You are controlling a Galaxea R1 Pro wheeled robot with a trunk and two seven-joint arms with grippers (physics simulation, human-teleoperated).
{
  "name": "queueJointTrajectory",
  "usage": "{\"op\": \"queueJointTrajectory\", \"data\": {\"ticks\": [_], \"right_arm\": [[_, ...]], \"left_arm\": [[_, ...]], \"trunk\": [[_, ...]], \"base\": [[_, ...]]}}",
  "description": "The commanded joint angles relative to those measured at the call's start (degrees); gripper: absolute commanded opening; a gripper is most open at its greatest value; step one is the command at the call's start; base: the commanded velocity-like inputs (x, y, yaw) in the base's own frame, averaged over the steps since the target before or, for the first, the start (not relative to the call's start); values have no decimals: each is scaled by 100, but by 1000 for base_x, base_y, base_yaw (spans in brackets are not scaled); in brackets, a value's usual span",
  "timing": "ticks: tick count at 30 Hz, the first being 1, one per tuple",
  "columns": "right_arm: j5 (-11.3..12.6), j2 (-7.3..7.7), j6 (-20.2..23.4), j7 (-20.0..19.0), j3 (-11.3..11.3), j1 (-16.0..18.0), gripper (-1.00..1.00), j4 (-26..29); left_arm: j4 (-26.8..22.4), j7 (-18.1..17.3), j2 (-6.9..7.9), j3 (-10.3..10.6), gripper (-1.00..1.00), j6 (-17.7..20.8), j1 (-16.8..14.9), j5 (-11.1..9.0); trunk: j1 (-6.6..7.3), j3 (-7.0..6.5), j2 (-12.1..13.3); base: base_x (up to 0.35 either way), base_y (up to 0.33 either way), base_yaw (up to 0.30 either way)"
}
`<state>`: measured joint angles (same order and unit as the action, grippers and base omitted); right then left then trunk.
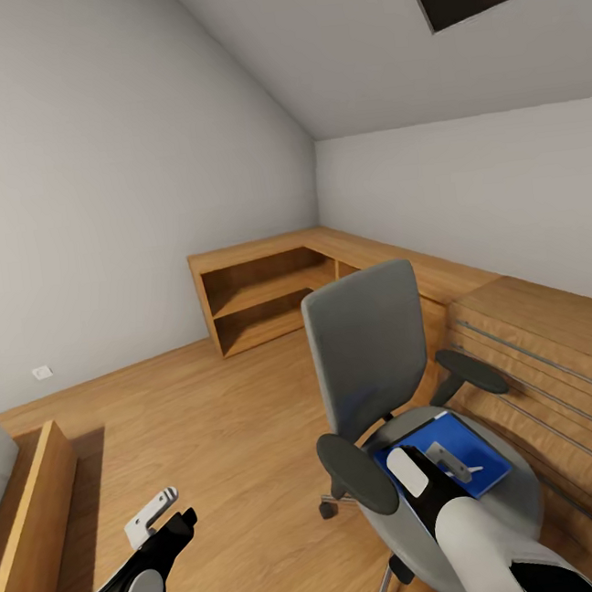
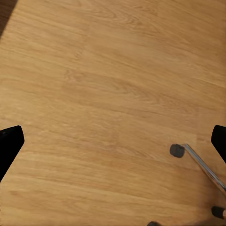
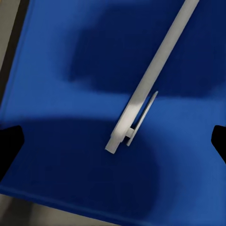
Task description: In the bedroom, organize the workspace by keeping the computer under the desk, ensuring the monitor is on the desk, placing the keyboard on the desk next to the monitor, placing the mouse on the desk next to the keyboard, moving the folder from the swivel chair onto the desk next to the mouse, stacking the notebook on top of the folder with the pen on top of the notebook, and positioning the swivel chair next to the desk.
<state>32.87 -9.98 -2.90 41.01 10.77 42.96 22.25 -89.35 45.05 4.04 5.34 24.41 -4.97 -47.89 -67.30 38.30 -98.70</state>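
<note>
From my head camera, I am looking down at the swivel chair (image 1: pixel 380 387) standing on the wooden floor (image 1: pixel 211 434) beside the low wooden shelving (image 1: pixel 268 290). The blue folder (image 1: pixel 486 472) is lying on its seat, with the pen (image 1: pixel 463 472) resting on top. My right gripper (image 1: pixel 443 458) is hanging just above the folder, while my left gripper (image 1: pixel 160 518) is hovering off to the side over bare floor.

From my left wrist, I am seeing my two fingertips (image 2: pixel 10 143) spread wide apart with nothing between them, and below them a chair caster (image 2: pixel 177 150) on its chrome leg.

From my right wrist, I am looking straight down at the pen (image 3: pixel 150 89) lying diagonally across the folder (image 3: pixel 61 141); my fingertips (image 3: pixel 9 141) are sitting far apart at either side, holding nothing.

I am judging the risk to be the pen: it is thin and round, so closing off-centre could roll it off the folder. Pressing down too hard might also turn or roll the chair away.
</note>
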Motion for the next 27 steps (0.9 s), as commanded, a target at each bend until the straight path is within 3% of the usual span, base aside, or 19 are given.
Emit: {"op": "queueJointTrajectory", "data": {"ticks": [1, 27], "right_arm": [[50, -2, -29, 12, 1, 2, 100, 8], [59, -2, -3, 21, 22, 2, 100, 8]], "left_arm": [[-7, 44, 6, 10, 100, 14, -4, -31], [23, 34, 1, 12, 100, 14, -4, -39]], "trunk": [[0, 6, -3], [0, 6, -3]], "base": [[0, 0, 0], [29, -31, 0]]}}
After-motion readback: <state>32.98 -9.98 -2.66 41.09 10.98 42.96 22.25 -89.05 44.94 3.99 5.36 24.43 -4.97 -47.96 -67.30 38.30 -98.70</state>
